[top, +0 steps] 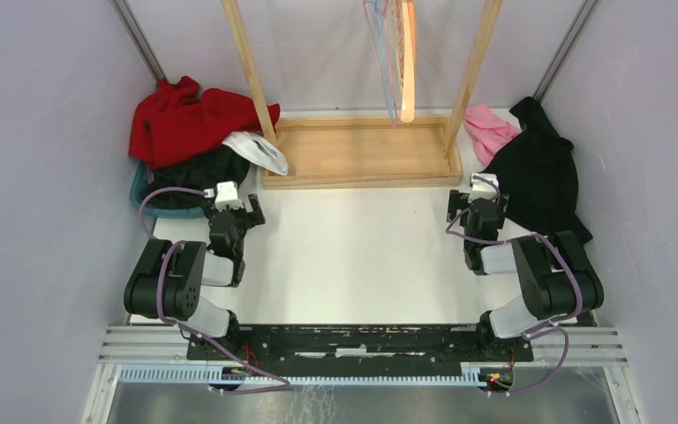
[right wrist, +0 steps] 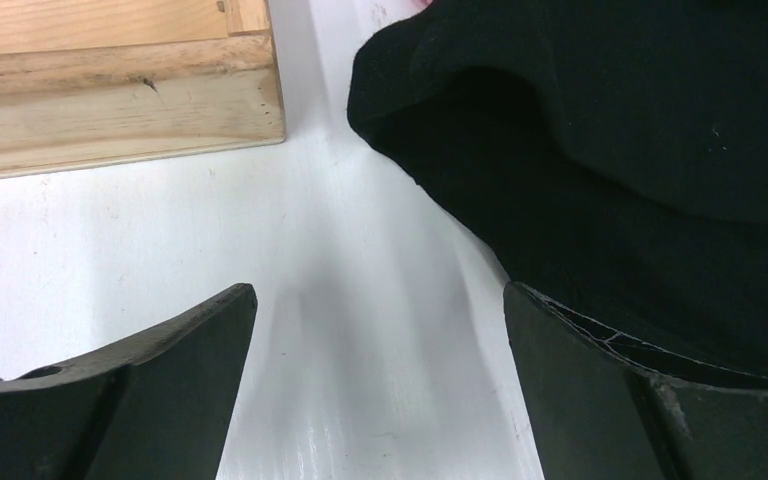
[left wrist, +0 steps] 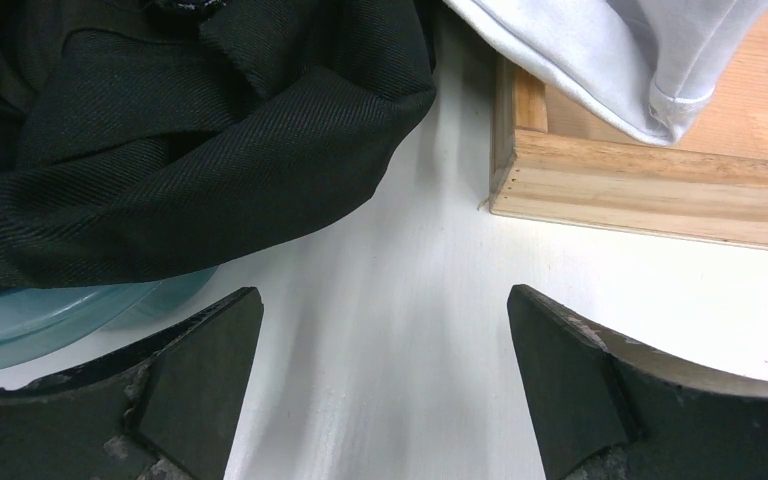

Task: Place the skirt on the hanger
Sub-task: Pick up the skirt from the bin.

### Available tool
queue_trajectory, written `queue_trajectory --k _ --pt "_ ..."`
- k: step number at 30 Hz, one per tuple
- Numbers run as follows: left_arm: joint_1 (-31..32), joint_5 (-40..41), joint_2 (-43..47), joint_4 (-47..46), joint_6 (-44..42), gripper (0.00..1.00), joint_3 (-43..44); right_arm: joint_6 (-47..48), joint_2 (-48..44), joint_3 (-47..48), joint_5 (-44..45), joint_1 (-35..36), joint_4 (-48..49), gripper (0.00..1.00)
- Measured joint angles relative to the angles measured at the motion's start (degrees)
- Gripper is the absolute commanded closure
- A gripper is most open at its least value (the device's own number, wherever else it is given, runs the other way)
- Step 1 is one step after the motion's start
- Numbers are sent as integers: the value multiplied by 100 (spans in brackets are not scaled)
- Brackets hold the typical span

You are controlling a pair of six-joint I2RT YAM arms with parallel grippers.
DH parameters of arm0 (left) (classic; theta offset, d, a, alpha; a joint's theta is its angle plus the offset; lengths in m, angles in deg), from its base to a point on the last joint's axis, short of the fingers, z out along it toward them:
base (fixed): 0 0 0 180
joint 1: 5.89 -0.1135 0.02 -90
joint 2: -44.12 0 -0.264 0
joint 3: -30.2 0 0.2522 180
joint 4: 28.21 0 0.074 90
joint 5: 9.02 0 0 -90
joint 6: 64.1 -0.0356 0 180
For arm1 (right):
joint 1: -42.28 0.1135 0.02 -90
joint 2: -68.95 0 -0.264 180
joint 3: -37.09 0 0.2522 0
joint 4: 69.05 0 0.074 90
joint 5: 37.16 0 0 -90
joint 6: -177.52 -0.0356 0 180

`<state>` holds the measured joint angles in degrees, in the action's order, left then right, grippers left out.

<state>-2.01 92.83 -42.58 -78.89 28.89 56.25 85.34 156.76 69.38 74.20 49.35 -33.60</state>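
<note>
1. Left gripper [left wrist: 384, 335]: jaws wide apart, empty, over the white table [top: 353, 256].
2. Right gripper [right wrist: 380, 330]: likewise apart, holding nothing.
3. Black twill garment [left wrist: 190, 150]: heaped on a teal plastic basin [left wrist: 50, 320], just beyond the left jaws.
4. Black knit garment [right wrist: 600, 160]: beside the right jaws.
5. Wooden rack base [top: 362, 150]: a white cloth [top: 260, 152] overlaps its corner.
6. Red garment [top: 190, 119]; pink garment [top: 490, 131].
7. Pale wooden hanger, thin blue and pink hangers [top: 393, 62]: on the rack (top view only; neither wrist view shows them).

Skirt: presumably in 1 of the 2 heaps; I cannot tell which piece.
Risk: pinching the wrong garment, or 2 layers at once, because the pieces overlap.
Only the wrist views show the fabric weave.
</note>
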Motion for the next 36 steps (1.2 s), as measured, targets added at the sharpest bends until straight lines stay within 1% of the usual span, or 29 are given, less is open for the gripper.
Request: queue_trajectory --k 3,6,8,10,12,15,20,23,24,25,28,30,32,33,36 --pt "0 0 0 0 -2 1 0 11 -2 -2 -81 -2 33 0" --pt "0 2 9 -4 0 1 -2 55 -68 -122 -234 0 260 0" --pt "0 -4 103 66 0 1 -4 52 -286 -356 -214 0 435 0" --pt "0 -28 426 310 -2 1 -13 24 -730 -514 -186 -2 236 0" --pt "0 -52 892 592 0 1 -15 -103 -1320 -476 -105 0 -260 0" --pt "0 -63 1884 1204 15 1 -13 -374 -2173 -70 -13 -2 -1373 0" --pt "48 -63 3329 2083 273 1 15 -667 -3283 275 -146 -2 -2608 0" --pt "66 -179 3923 2597 638 1 70 -846 -3969 402 -356 -2 -3451 0" --pt "72 -216 4094 2806 763 1 129 -916 -4232 590 -516 -2 -3930 0" --pt "72 -264 4240 3018 861 1 223 -957 -4334 699 -584 -2 -4113 0" --pt "76 -302 4656 3707 1322 1 691 -1182 -4544 1530 -901 -2 -5182 0" --pt "76 -170 4892 4275 1777 1 1217 -1327 -4496 2269 -1075 -2 -5904 0" --pt "76 -7 4962 4909 2151 1 1864 -1462 -4382 2918 -1248 -2 -6457 0" --pt "76 72 4927 5324 2312 1 2380 -1547 -4297 3244 -1370 -2 -6719 0" --pt "76 160 4734 6043 2446 1 3456 -1888 -4124 3794 -1665 -2 -7224 0"
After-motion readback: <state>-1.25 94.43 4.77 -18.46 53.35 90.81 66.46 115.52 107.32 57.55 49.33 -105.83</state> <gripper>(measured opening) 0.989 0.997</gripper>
